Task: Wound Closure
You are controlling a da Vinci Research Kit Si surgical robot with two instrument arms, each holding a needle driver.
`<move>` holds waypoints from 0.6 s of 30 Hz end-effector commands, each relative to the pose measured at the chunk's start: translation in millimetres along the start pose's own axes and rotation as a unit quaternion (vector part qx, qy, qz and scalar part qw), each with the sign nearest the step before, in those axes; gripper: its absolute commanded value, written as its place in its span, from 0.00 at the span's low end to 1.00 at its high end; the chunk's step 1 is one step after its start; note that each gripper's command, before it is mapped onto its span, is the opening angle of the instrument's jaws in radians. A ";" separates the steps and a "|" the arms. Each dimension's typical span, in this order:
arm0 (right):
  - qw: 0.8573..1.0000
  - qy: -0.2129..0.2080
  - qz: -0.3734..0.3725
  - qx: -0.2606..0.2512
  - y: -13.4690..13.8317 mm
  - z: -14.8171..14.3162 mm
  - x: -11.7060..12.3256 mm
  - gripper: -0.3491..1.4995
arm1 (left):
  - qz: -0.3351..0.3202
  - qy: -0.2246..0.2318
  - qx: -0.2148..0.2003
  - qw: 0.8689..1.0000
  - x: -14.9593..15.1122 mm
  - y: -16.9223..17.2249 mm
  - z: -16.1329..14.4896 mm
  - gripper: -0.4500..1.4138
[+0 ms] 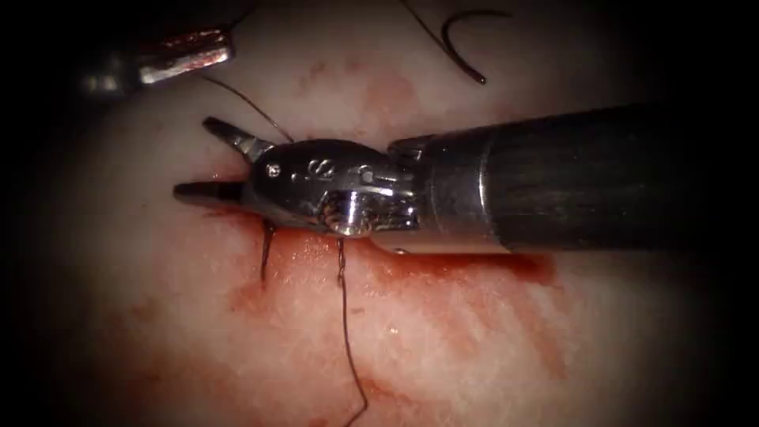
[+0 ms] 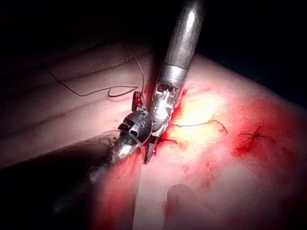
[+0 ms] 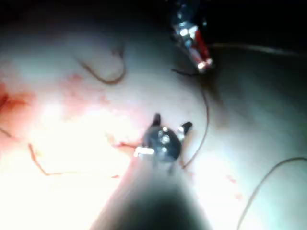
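Note:
My right tool [image 1: 194,156] reaches in from the right and lies low over the cut [image 1: 443,265], jaws open with nothing between them; it also shows in its wrist view [image 3: 170,125]. My left tool [image 1: 186,55] sits at the upper left, jaws shut on the thread [image 1: 245,103], which runs down behind the right tool's upper jaw. The curved needle [image 1: 462,35] lies free on the tissue at the upper right, held by neither tool and not in the tissue. From the left wrist view, the left tool [image 2: 137,99] stands beside the right tool's shaft [image 2: 182,48].
Two thread tails [image 1: 345,316] hang down from the cut below the right tool's wrist. Red fluid [image 1: 474,316] stains the tissue along and below the cut. An earlier stitch [image 2: 256,136] shows further along the wound.

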 end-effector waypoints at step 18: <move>0.997 0.059 0.011 -0.040 2.9 2.9 1.1 0.55 | -0.017 0.025 0.015 0.999 2.0 4.5 -0.7 0.00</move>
